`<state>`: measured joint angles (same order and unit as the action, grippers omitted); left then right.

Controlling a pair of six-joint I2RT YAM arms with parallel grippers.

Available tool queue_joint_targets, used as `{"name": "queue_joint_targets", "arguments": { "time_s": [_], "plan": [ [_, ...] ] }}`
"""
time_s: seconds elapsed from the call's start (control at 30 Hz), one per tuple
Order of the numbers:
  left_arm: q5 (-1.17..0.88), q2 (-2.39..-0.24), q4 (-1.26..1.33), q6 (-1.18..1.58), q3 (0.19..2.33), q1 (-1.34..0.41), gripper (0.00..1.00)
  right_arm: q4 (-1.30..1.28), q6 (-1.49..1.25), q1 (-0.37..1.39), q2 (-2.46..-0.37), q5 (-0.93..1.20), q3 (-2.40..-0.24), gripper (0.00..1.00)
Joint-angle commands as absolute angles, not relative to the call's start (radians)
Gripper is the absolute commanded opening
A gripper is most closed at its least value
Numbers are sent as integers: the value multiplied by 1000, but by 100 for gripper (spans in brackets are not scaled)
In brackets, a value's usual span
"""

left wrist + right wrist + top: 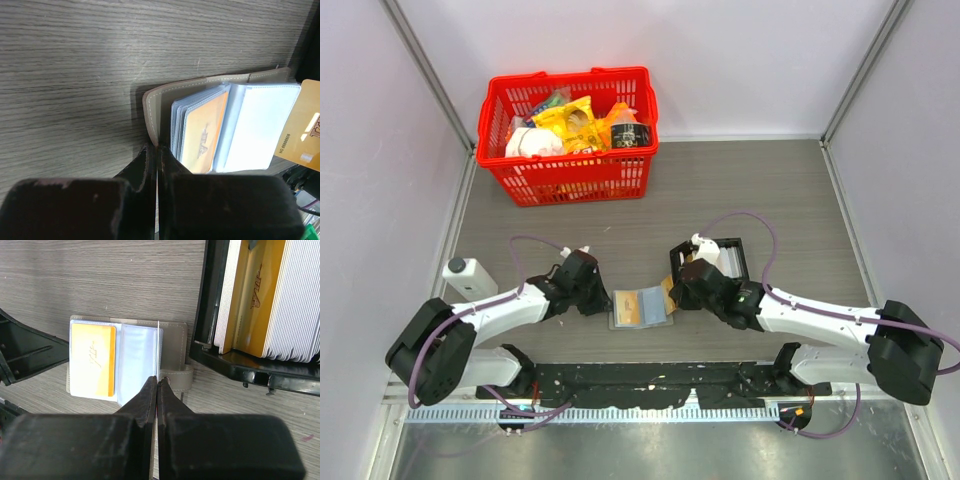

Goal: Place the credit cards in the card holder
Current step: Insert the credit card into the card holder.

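Note:
The grey-beige card holder (640, 308) lies open on the table between my two grippers. My left gripper (158, 150) is shut on the left edge of its cover (150, 112). One pocket holds a tan-orange card (202, 132), with a pale blue pocket (255, 125) beside it. My right gripper (158, 381) is shut on a credit card, seen edge-on (158, 350) over the holder's right side (177, 340). The same tan-orange card shows in the left wrist view (305, 125). More cards (295, 300) stand packed in the black tray (210, 315).
A red basket (570, 135) of groceries stands at the back left. A small white device (468, 277) sits at the left wall. The black tray (720, 258) is just behind my right gripper (672, 295). Walls close in on both sides.

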<state>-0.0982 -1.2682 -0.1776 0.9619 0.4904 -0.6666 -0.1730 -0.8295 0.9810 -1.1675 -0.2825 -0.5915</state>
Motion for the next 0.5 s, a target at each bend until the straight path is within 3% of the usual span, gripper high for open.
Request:
{"name": "queue_joint_targets", "arguments": {
  "time_s": [0.0,0.47],
  "plan": [
    [-84,-1256,-198,960,479,-669,0,-157,-831,991,-1184,-281,-611,1],
    [-89,-1258,-186,962,472,-669,0,-103,-836,1012,-1241,-249,-650,1]
  ]
}}
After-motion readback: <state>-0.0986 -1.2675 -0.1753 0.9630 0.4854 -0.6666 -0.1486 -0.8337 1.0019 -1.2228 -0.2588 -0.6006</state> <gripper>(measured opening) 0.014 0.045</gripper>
